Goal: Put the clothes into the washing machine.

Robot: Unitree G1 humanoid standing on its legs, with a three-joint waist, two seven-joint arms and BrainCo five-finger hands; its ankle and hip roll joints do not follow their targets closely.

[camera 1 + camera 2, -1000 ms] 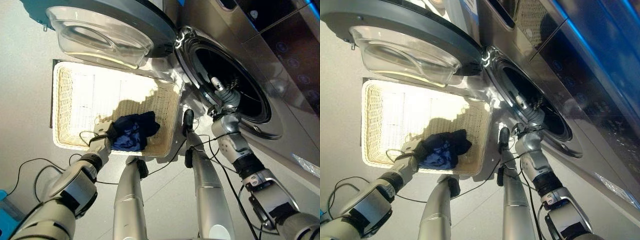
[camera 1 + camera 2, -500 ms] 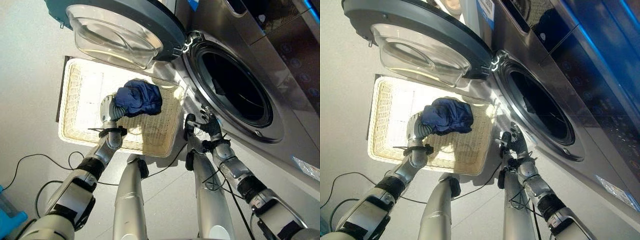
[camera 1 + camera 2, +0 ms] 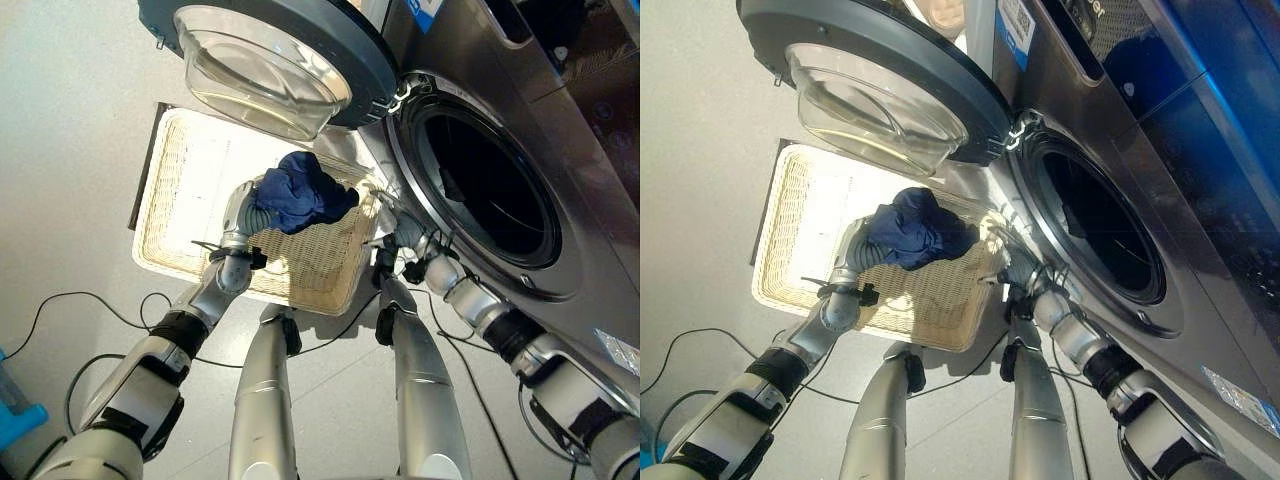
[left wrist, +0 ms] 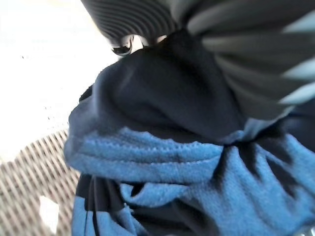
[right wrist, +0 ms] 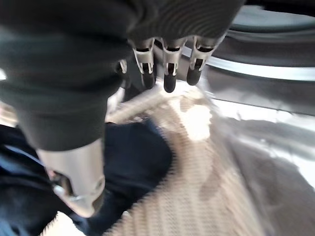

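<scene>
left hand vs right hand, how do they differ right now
The left hand is curled round the blue garment, held above the wicker basket; the right hand holds nothing, fingers relaxed. The left hand sits over the basket, the right by the washing machine's opening. Both have dark ribbed covers.

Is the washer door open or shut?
Open. The door is swung wide over the basket, leaving the dark drum opening exposed.

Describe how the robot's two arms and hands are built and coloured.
Both arms are silver-grey tubes with black bands at the joints. The left hand and the right hand have dark ribbed covers over the palm and finger bases. The right wrist view shows silver fingers with dark tips and a silver thumb.
</scene>
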